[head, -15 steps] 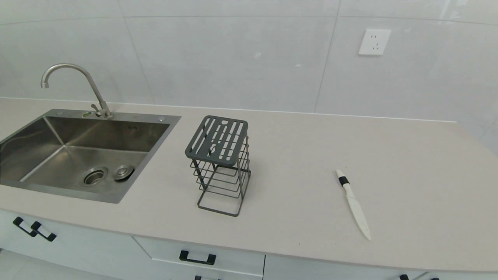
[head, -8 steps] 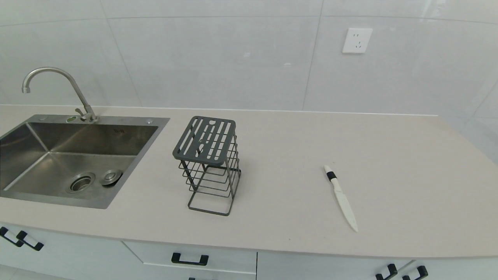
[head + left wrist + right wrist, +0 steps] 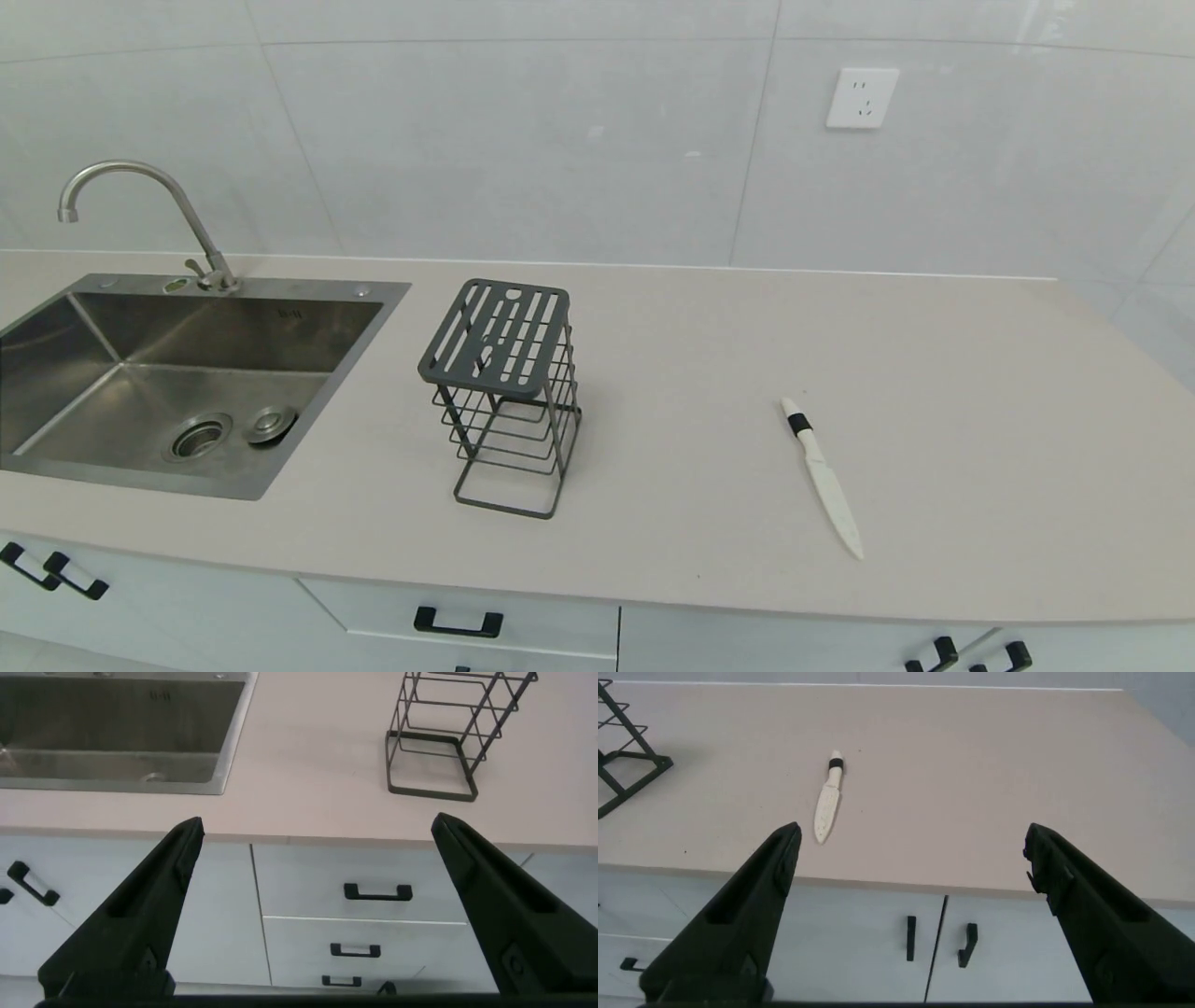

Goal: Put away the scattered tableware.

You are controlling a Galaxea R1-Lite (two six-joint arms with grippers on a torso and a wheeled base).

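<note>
Dark grey slotted-top wire rack (image 3: 502, 397) standing upright, steel sink (image 3: 233, 322) left of it holding a round plug (image 3: 271, 425), white black-banded knife (image 3: 822, 478) lying on the beige countertop (image 3: 700, 345) right of the rack, your left gripper (image 3: 318, 826) and right gripper (image 3: 912, 831) hanging released.

On my head camera, a white knife (image 3: 822, 476) with a black band lies flat on the pale countertop (image 3: 709, 355), tip toward the front edge. It is well apart from the dark wire rack (image 3: 504, 397), which stands upright beside the steel sink (image 3: 56, 471) and curved faucet (image 3: 140, 210).
</note>
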